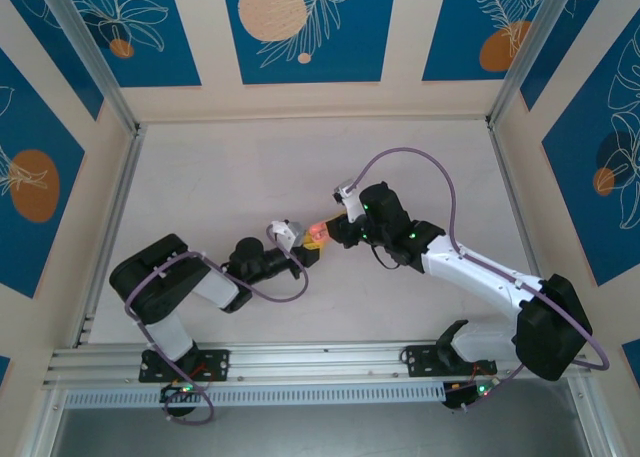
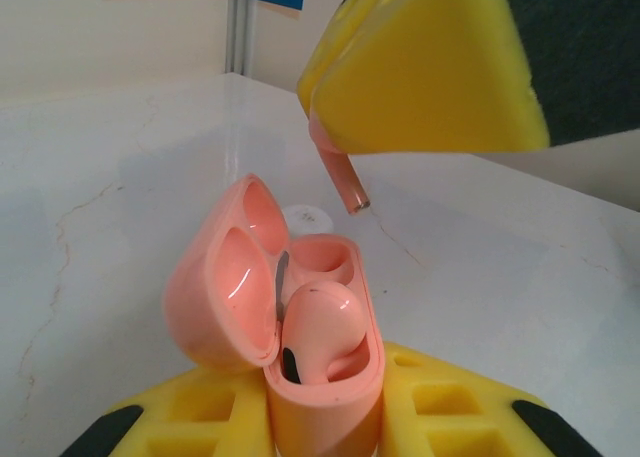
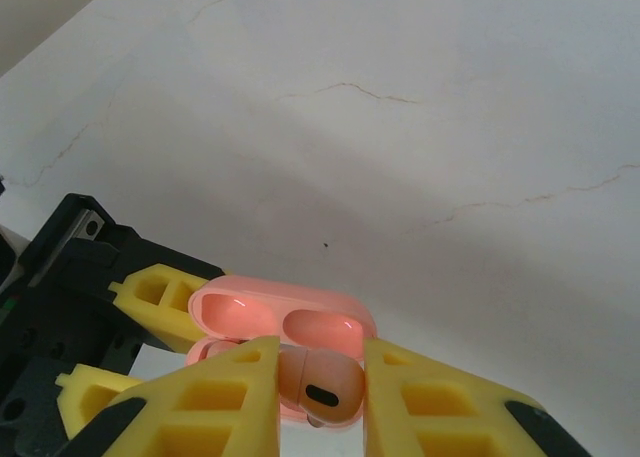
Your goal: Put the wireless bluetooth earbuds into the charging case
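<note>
The charging case (image 2: pixel 325 402) stands upright with its lid (image 2: pixel 215 297) swung open to the side, clamped at its base by the left gripper (image 2: pixel 325 432) over the middle of the table (image 2: pixel 120 177). One earbud (image 2: pixel 320 322) sits in the near socket; the far socket (image 2: pixel 325 257) is empty. Just above it hangs the second earbud (image 2: pixel 343 182), stem pointing down and tilted, pinched firmly in the right gripper (image 3: pixel 320 367). A white disc (image 2: pixel 305 215) lies on the table behind the case. Now for the insertion: the stem wants to be brought upright, centred over that far socket and well clear of the lid, then lowered slowly. The fingers should part only once the bud seats, while the left arm keeps the case steady.
</note>
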